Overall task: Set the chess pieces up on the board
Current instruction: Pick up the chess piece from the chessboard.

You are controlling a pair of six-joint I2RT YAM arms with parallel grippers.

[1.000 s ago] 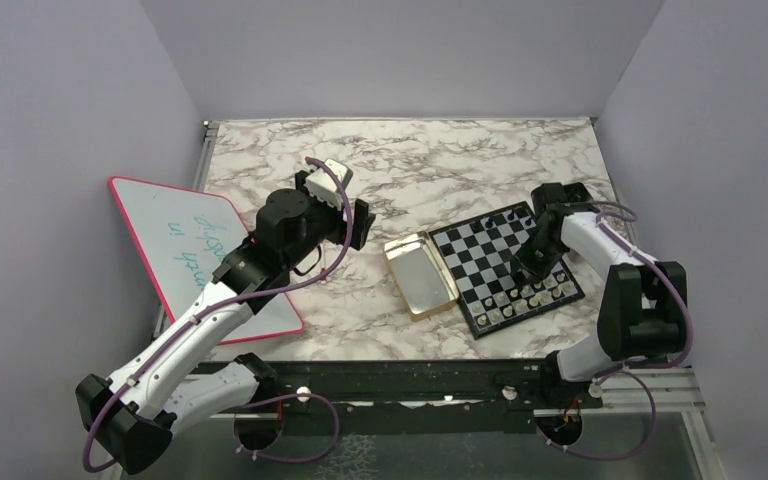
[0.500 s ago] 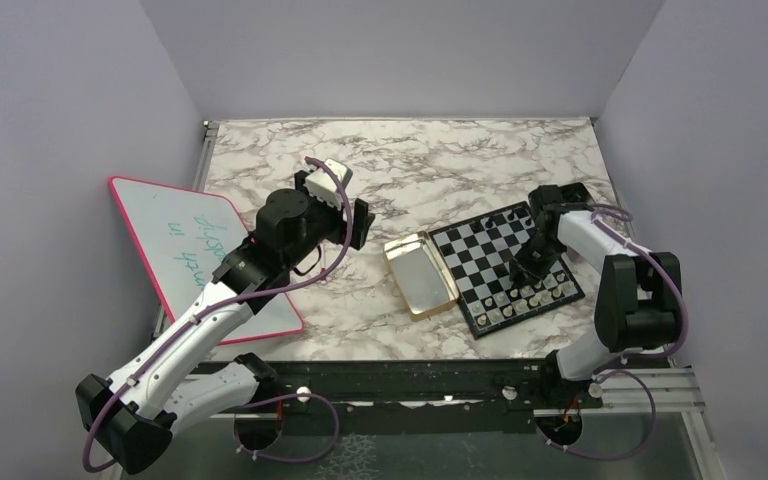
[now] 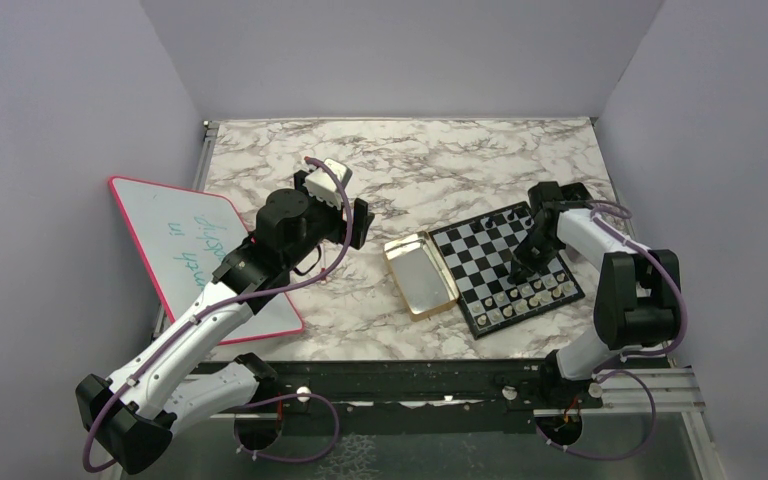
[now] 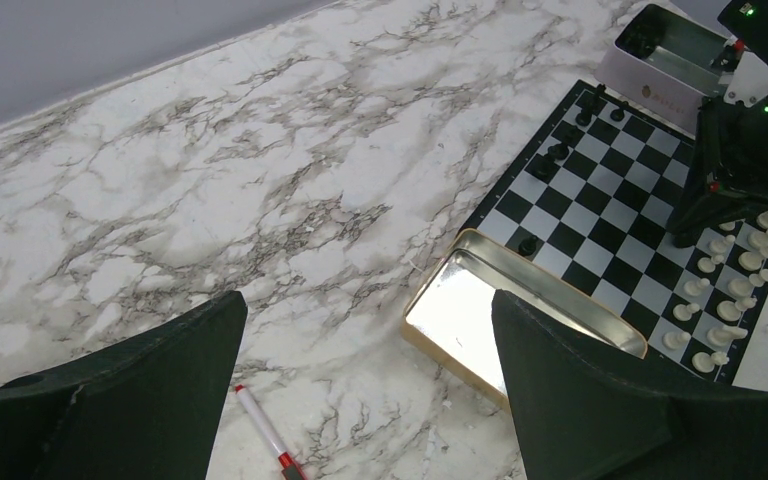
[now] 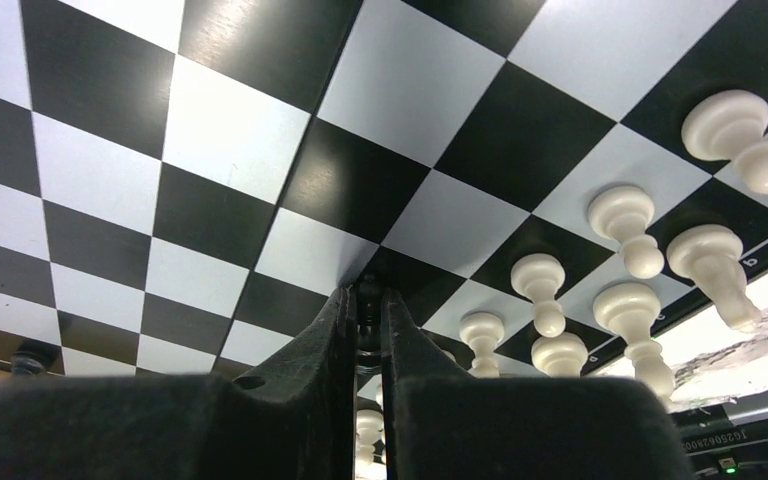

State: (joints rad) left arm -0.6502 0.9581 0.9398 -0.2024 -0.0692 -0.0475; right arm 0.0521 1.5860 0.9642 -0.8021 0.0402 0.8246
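1. Marble desk (image 3: 410,170) is carrying the board (image 3: 480,255) beside a gold tin (image 3: 418,275); a placement seems under way.
2. Idle, the left fingers (image 4: 110,400) are gaping wide, empty; pale pieces (image 4: 730,308) are lining one board edge.
3. Nearly closed, the right fingers (image 5: 330,340) are pinching a tiny black piece (image 5: 365,300) over a dark square; lifting it, then carrying it to the board's far side, looks next.

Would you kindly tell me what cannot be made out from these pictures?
Right claw: right wrist view, its own fingers hide whatever thin dark thing sits between them.
Whiteboard writing: top view, too small to read.
Marker: left wrist view, cut off by the bottom edge.
Black pieces on the board: left wrist and top views, too small to name by type.
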